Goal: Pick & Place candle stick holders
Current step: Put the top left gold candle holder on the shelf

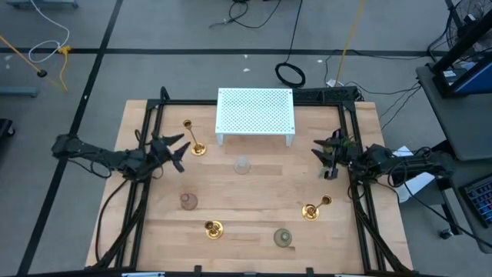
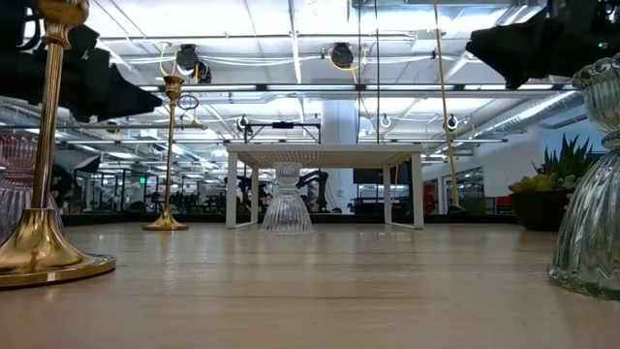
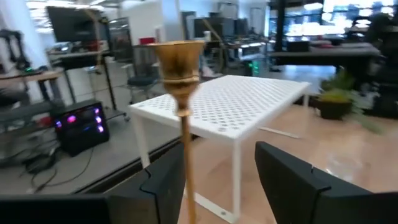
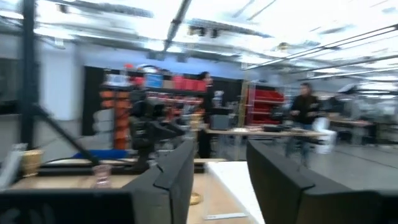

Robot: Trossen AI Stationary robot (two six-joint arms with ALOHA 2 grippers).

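Note:
Three gold candlesticks stand on their round bases on the table: a tall one (image 1: 194, 138) left of the white stand, one at the near edge (image 1: 213, 228), and one at the right (image 1: 314, 208). A clear glass holder (image 1: 243, 165), a pink one (image 1: 188, 201) and a greenish one (image 1: 283, 238) also stand on the table. My left gripper (image 1: 181, 151) is open at the tall candlestick, whose stem and cup (image 3: 180, 68) rise just ahead of its fingers. My right gripper (image 1: 324, 156) is open and empty, above the table's right side. My left gripper's open fingers are just short of the tall candlestick's stem (image 3: 185, 149), coming level from the table's left. The candlestick stands upright on the table.
The white perforated stand (image 1: 256, 115) stands at the far middle, just right of the tall candlestick. A small green potted plant (image 1: 346, 142) sits beside my right gripper. A black frame (image 1: 154, 192) runs along the table's left and right sides.

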